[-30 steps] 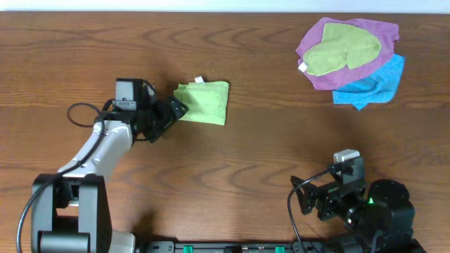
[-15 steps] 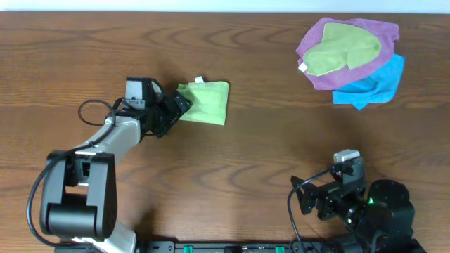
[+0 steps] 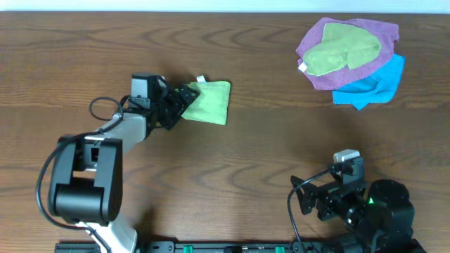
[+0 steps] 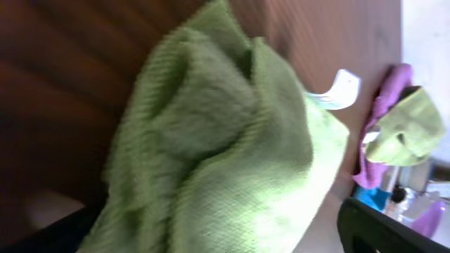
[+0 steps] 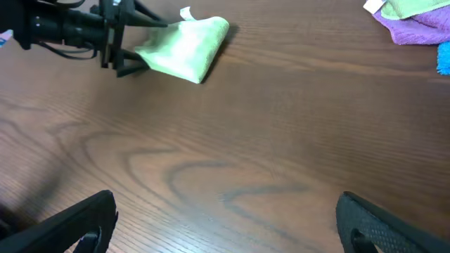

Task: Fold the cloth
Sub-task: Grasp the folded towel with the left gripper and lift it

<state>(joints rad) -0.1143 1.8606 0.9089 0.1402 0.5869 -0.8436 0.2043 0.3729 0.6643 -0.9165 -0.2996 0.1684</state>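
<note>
The lime-green cloth [image 3: 209,102] lies folded into a small bundle on the wooden table, left of centre, with its white tag [image 3: 200,79] at the far edge. My left gripper [image 3: 179,103] is open, its two fingers set wide around the cloth's left edge. In the left wrist view the bunched cloth [image 4: 225,154] fills the space between the fingers [image 4: 211,235]. The right wrist view shows the cloth [image 5: 186,46] far off with the left gripper [image 5: 133,49] at it. My right gripper [image 5: 225,218] is open and empty near the front edge [image 3: 309,200].
A pile of cloths lies at the back right: a purple cloth [image 3: 318,70], a duller olive-green cloth [image 3: 344,49] on top of it, and a blue cloth [image 3: 376,84] underneath. Bare wood table [image 3: 253,161] lies between the arms.
My left arm has moved right, further onto the cloth's left edge. The cloth has barely moved. The right arm has not moved.
</note>
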